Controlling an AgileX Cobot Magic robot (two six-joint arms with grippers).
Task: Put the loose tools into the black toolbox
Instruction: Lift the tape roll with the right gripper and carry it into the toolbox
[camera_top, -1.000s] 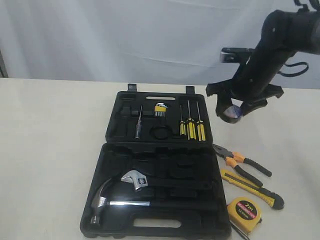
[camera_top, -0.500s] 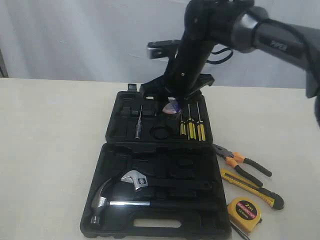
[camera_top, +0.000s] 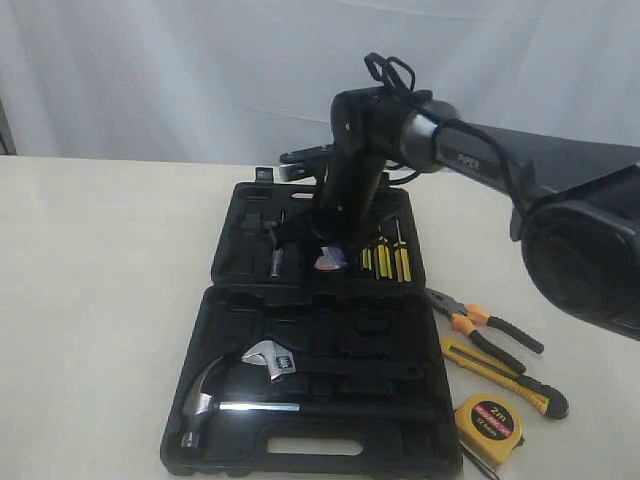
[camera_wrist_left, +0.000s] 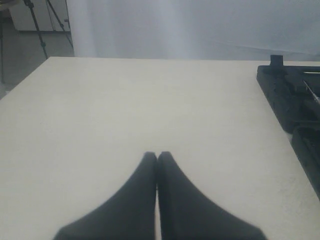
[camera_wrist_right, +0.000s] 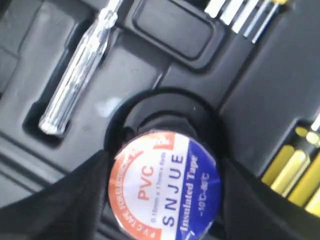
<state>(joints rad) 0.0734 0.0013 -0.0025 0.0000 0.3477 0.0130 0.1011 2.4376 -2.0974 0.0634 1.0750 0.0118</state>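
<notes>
Here, one black toolbox (camera_top: 222, 262) of ribbed moulded plastic lies open in two hinged halves on the table (camera_top: 100, 300).
The left gripper (camera_wrist_left: 157, 165) hangs over the table, its fingers pressed together. Four loose tools lie just right of the case: orange-handled pliers (camera_top: 480, 325), a yellow utility knife (camera_top: 505, 375), a squarish yellow tape measure (camera_top: 488, 420) and a thin rod-like tool. The right gripper (camera_top: 330, 255) clamps the single round PVC tape roll (camera_wrist_right: 162, 187) over a circular recess in the far half.

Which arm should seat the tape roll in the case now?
Right. The right gripper holds the tape roll over the round recess in the toolbox; the left gripper sits shut over the table beside it.
</notes>
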